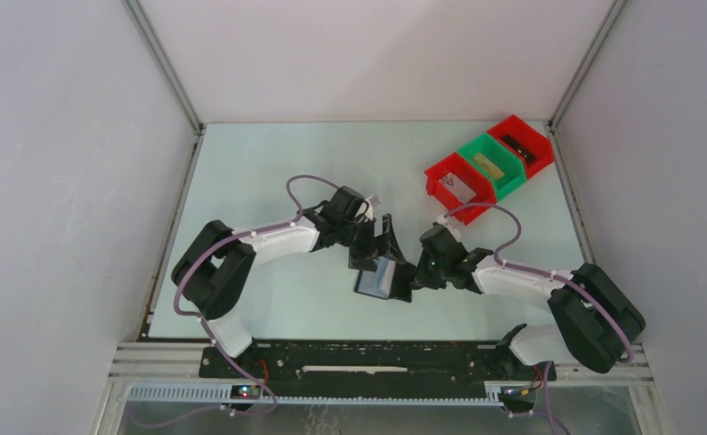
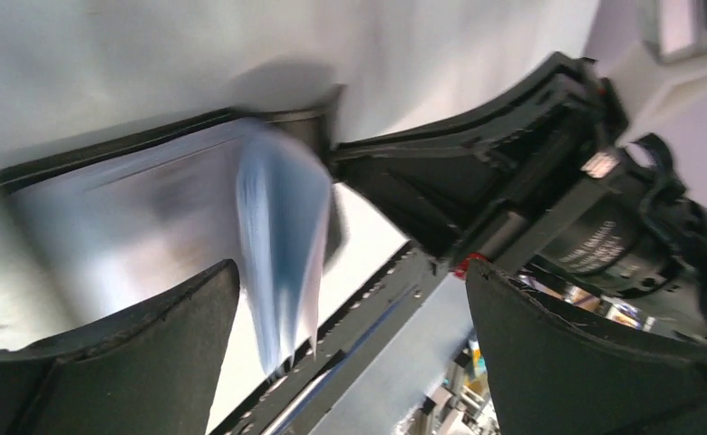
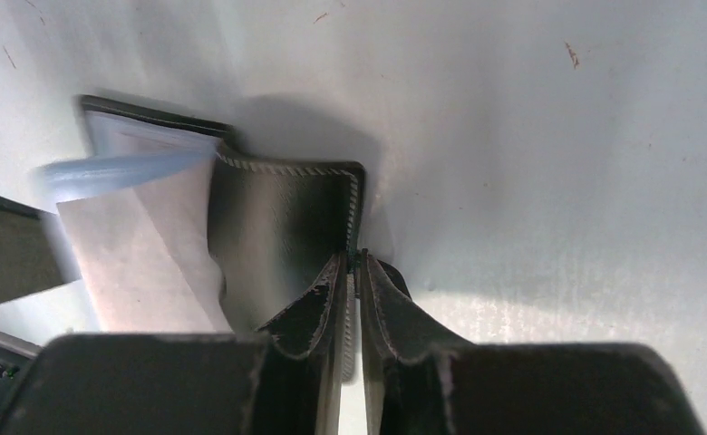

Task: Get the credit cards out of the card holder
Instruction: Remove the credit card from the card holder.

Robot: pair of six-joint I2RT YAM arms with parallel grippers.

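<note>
Black right hand pinches the card holder edge.

No text can be read in any view. In the left wrist view, white lettering crosses a black cylindrical motor housing, too small and blurred to make out. A small pale sticker above it is equally illegible. The plastic sleeves and card holder show no legible print.

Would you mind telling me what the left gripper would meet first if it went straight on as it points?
Probably the pale-blue plastic sleeves standing up from the card holder; they sit dead ahead of the open left gripper, though depth is unclear.
</note>
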